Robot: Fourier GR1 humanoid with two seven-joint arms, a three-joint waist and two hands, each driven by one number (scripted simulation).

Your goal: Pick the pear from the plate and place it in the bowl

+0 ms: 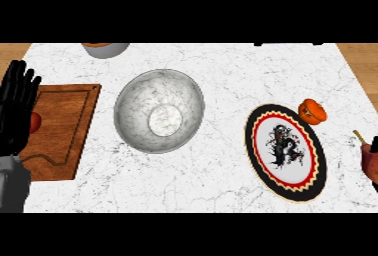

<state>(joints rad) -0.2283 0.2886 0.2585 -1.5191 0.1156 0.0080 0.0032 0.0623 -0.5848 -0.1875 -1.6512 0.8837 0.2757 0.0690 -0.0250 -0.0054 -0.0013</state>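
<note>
The pear [368, 161] shows as a reddish-brown body with a thin yellowish stem, cut off by the view's right edge. It is off the plate [256, 150], just right of the plate's rim and apart from it. A black sliver of the right hand [374, 145] lies against it; whether that hand clasps the fruit cannot be told.

The plate, black-rimmed with a red zigzag band and a dark figure on white, carries nothing. Left of the plate, the grey marbled bowl [140, 95] is empty.

The pear's stem points up and leftward, toward the far side of the bench [221, 60], so its long axis runs roughly near to far.

Far left of the plate, the left hand [16, 107] rests spread, fingers up.
</note>
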